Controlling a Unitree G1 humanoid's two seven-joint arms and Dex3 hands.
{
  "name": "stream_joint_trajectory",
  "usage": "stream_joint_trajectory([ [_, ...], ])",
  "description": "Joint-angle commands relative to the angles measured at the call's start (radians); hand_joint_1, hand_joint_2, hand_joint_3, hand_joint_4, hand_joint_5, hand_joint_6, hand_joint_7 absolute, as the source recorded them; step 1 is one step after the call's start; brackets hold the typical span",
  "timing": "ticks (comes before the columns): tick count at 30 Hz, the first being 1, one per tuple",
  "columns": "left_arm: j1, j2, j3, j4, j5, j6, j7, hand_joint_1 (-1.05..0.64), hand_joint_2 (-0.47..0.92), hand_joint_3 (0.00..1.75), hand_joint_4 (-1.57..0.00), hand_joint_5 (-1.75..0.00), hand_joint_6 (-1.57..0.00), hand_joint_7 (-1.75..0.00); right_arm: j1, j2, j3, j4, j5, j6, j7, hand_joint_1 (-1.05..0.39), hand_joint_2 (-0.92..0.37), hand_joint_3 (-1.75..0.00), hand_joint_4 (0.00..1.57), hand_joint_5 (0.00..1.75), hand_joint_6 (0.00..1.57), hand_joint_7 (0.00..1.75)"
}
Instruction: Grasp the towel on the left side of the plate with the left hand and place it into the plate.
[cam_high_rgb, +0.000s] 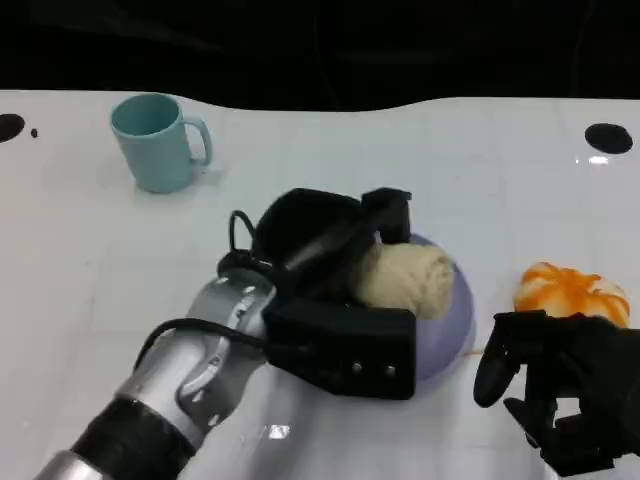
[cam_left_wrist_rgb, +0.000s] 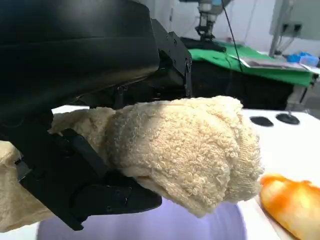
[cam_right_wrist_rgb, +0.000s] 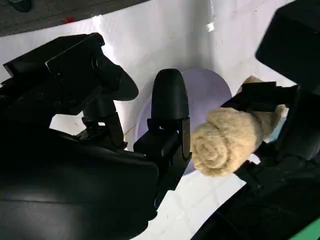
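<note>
A white table carries everything. A teal mug stands upright near its far left corner, handle turned toward the table's middle. A lavender plate sits around the middle of the near half. Toward the right edge, just beside the plate but apart from it, lies an orange-and-white object
</note>
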Motion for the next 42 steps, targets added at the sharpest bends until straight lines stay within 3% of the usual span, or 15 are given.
stream_joint_trajectory([
  [1, 0.004, -0.005, -0.003, 0.022, -0.009, 0.013, -0.022, -0.21, 0.59, 0.77, -0.87, -1.75, -0.66, -1.53, -0.002, -0.012, 0.000, -0.014, 0.003, 0.008, 0.003, 0.00, -0.57, -1.07, 0.71, 1.73, 0.69, 1.44],
  [4, 0.010, 0.005, 0.003, 0.020, -0.046, -0.001, -0.075, -0.21, 0.75, 0.52, -0.71, -1.64, -0.77, -0.90, -0.002, -0.012, -0.001, -0.016, 0.003, 0.009, 0.003, 0.00, -0.57, -1.08, 0.70, 1.73, 0.69, 1.44],
  [7, 0.005, 0.030, 0.004, 0.004, -0.067, -0.007, -0.144, -0.26, 0.89, 0.22, -0.52, -1.33, -0.61, -0.35, -0.003, -0.015, -0.001, -0.014, 0.003, 0.009, 0.005, 0.00, -0.56, -1.08, 0.70, 1.74, 0.69, 1.44],
  [9, 0.001, 0.041, 0.007, -0.008, -0.070, 0.000, -0.171, -0.31, 0.91, 0.13, -0.35, -1.24, -0.49, -0.17, -0.003, -0.016, -0.002, -0.012, 0.004, 0.009, 0.006, 0.00, -0.56, -1.08, 0.70, 1.74, 0.69, 1.45],
  [10, 0.001, 0.044, 0.008, -0.012, -0.068, 0.005, -0.179, -0.37, 0.92, 0.10, -0.26, -0.96, -0.43, -0.09, -0.003, -0.016, -0.002, -0.010, 0.005, 0.008, 0.007, 0.00, -0.57, -1.07, 0.70, 1.74, 0.69, 1.44],
  [13, -0.007, 0.055, 0.004, -0.027, -0.049, 0.032, -0.202, -0.48, 0.92, 0.08, -0.22, -0.59, -0.38, -0.02, -0.004, -0.020, -0.004, -0.003, 0.006, 0.002, 0.011, 0.00, -0.57, -1.07, 0.70, 1.74, 0.69, 1.44],
  [16, -0.008, 0.067, 0.003, -0.056, -0.038, 0.061, -0.234, -0.55, 0.92, 0.08, -0.20, -0.52, -0.35, 0.00, -0.002, -0.019, -0.006, 0.003, 0.006, -0.006, 0.011, 0.00, -0.57, -1.07, 0.70, 1.75, 0.69, 1.44],
  [24, 0.054, 0.129, 0.078, -0.286, -0.145, 0.181, -0.455, -0.52, 0.92, 0.12, -0.22, -0.53, -0.37, -0.02, 0.003, -0.010, -0.011, 0.010, 0.011, -0.015, 0.009, 0.01, -0.56, -1.08, 0.70, 1.74, 0.69, 1.45],
  [28, 0.111, 0.156, 0.163, -0.405, -0.239, 0.220, -0.503, -0.45, 0.92, 0.17, -0.50, -0.64, -0.62, -0.12, -0.001, -0.010, -0.009, 0.011, 0.012, -0.010, 0.009, 0.01, -0.57, -1.07, 0.69, 1.74, 0.69, 1.45],
  [33, 0.184, 0.171, 0.287, -0.572, -0.415, 0.361, -0.600, -0.39, 0.92, 0.27, -0.68, -0.59, -0.77, -0.11, -0.001, -0.010, -0.008, 0.007, 0.012, -0.009, 0.009, 0.01, -0.57, -1.06, 0.69, 1.74, 0.68, 1.45],
  [36, 0.237, 0.179, 0.362, -0.629, -0.535, 0.382, -0.623, -0.36, 0.92, 0.27, -0.70, -0.82, -0.85, -0.10, -0.002, -0.013, -0.003, 0.005, 0.007, -0.011, 0.009, 0.02, -0.57, -1.07, 0.69, 1.74, 0.69, 1.46],
  [42, 0.350, 0.176, 0.479, -0.780, -0.714, 0.541, -0.606, -0.27, 0.92, 0.27, -0.72, -0.89, -0.93, -0.13, -0.003, -0.013, 0.002, 0.003, 0.005, -0.010, 0.009, 0.01, -0.57, -1.07, 0.70, 1.73, 0.69, 1.45],
])
